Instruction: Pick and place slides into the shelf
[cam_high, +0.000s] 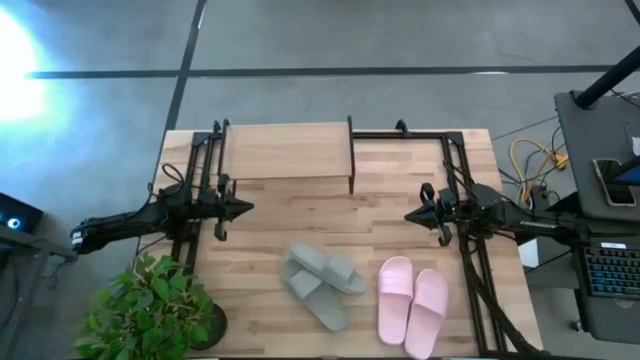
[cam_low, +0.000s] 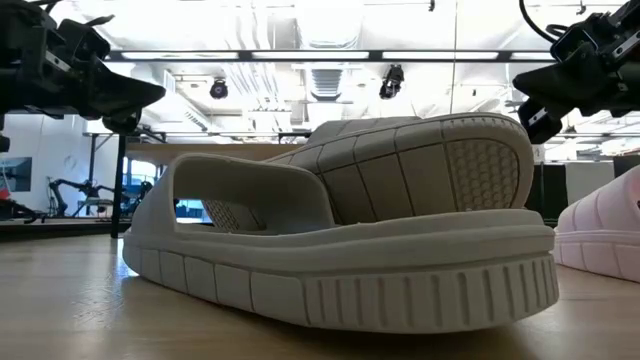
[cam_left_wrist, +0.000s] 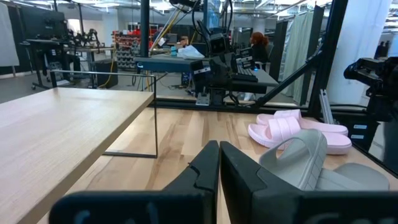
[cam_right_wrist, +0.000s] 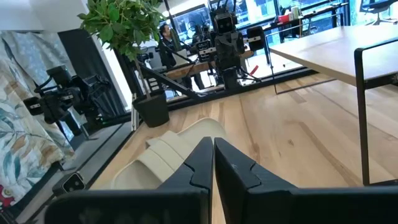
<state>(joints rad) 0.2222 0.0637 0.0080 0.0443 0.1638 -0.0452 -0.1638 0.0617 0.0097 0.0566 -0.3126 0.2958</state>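
Observation:
Two grey-green slides (cam_high: 322, 283) lie near the table's near edge, one lying partly over the other; in the low view (cam_low: 340, 225) they fill the foreground. The pale pink pair (cam_high: 412, 305) lies side by side, soles down, to their right. The shelf (cam_high: 288, 152), with its light wood top and black frame, stands at the far edge. My left gripper (cam_high: 248, 208) hovers shut at the table's left, in front of the shelf. My right gripper (cam_high: 410, 215) hovers shut at the right. Neither touches anything.
A potted plant (cam_high: 150, 312) stands at the near left corner. Black frame rails (cam_high: 468, 240) run along both sides of the table. Bare wood lies between the grippers and in front of the shelf. People (cam_left_wrist: 256, 43) and equipment show beyond the table.

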